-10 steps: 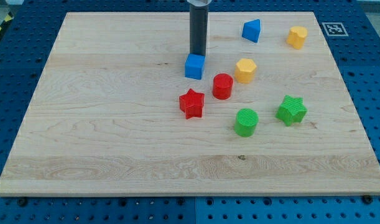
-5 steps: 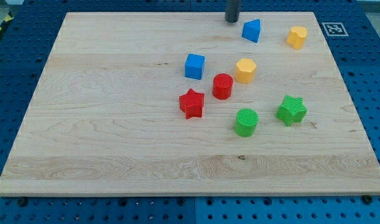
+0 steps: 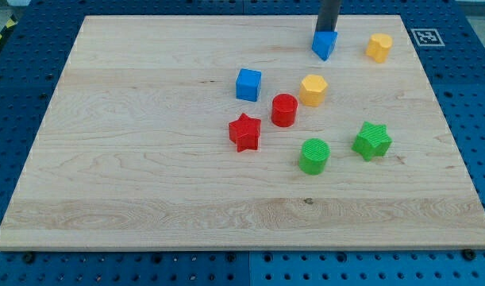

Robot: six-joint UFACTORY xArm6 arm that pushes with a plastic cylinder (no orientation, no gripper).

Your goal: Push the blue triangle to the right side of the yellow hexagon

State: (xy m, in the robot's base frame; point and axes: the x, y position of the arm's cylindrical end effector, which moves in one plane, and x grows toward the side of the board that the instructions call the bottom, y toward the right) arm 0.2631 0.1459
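The blue triangle (image 3: 324, 45) lies near the view's top, right of centre. My tip (image 3: 328, 32) stands right behind it on its upper side, touching or nearly touching it. A yellow hexagon-like block (image 3: 313, 90) lies below the triangle, slightly to its left. A second yellow block (image 3: 378, 48) lies to the triangle's right, near the board's top right; its exact shape is hard to make out.
A blue cube (image 3: 248, 84), a red cylinder (image 3: 284, 110) and a red star (image 3: 244, 132) lie left of and below the yellow hexagon. A green cylinder (image 3: 313, 156) and a green star (image 3: 372, 141) lie lower right. The wooden board (image 3: 147, 183) has blue pegboard around it.
My tip left the blue cube, went to the view's top, then moved right to just above the blue triangle. The triangle has shifted slightly down the view.
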